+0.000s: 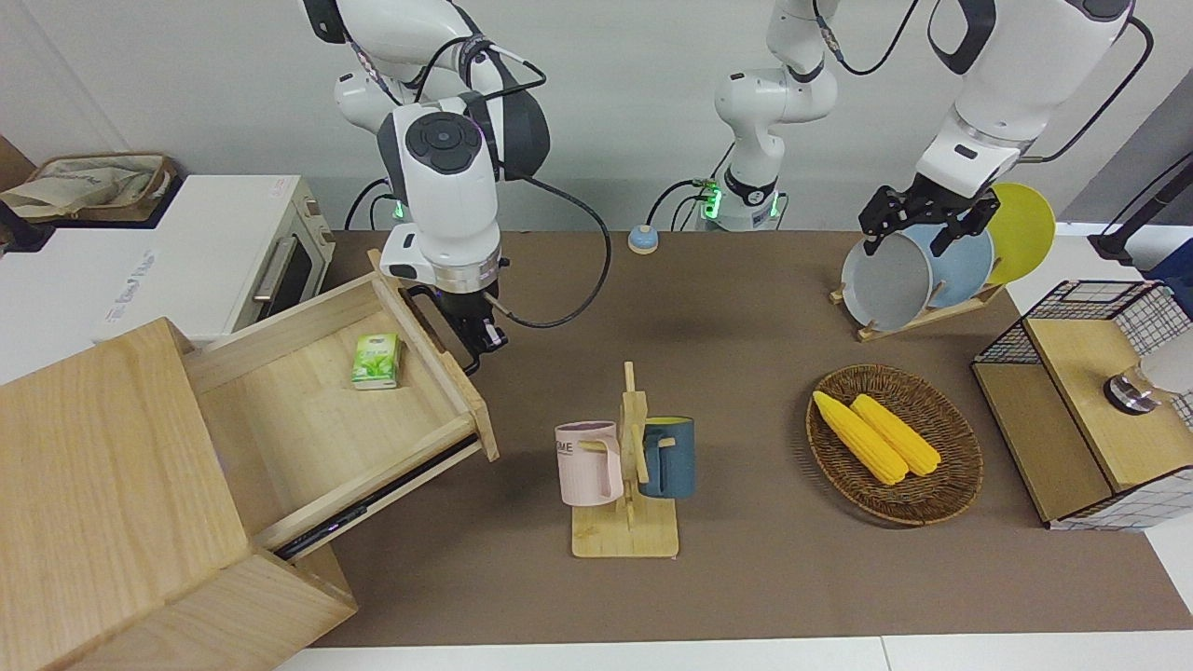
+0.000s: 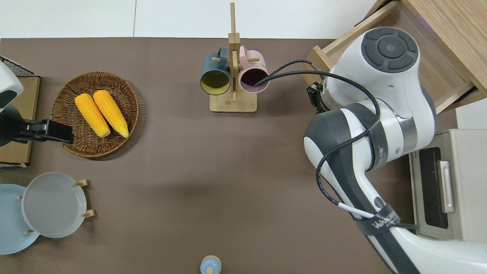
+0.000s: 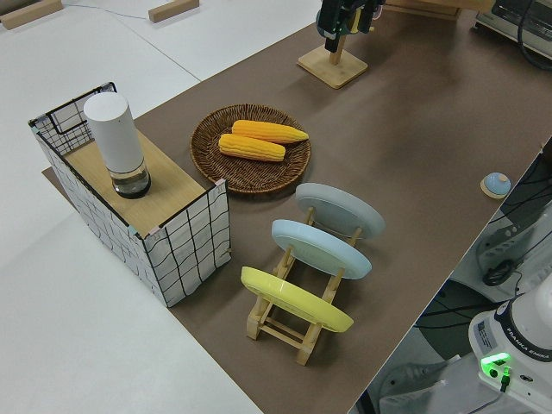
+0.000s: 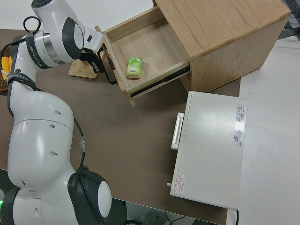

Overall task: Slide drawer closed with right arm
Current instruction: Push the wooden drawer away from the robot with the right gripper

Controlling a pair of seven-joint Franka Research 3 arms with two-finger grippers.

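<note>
Right gripper (image 1: 473, 343) sits against the front of the drawer (image 1: 335, 391), at its handle, fingers' state unclear, with the drawer pulled fully out of the wooden box (image 1: 112, 485); next, push the front straight toward that box.

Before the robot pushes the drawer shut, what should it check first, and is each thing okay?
1. Drawer is open and needs closing: ok, it is pulled far out of the big wooden box.
2. Right tool is at the drawer front: ok, it sits by the black handle; whether it touches cannot tell.
3. Nothing sticks up over the drawer rim: ok, the green packet lies flat inside.
4. White oven is out of the drawer's path: ok, it stands beside it, apart.
5. Mug rack is away from the right tool: ok, bare table lies between them.
6. Left arm: ok, parked.
</note>
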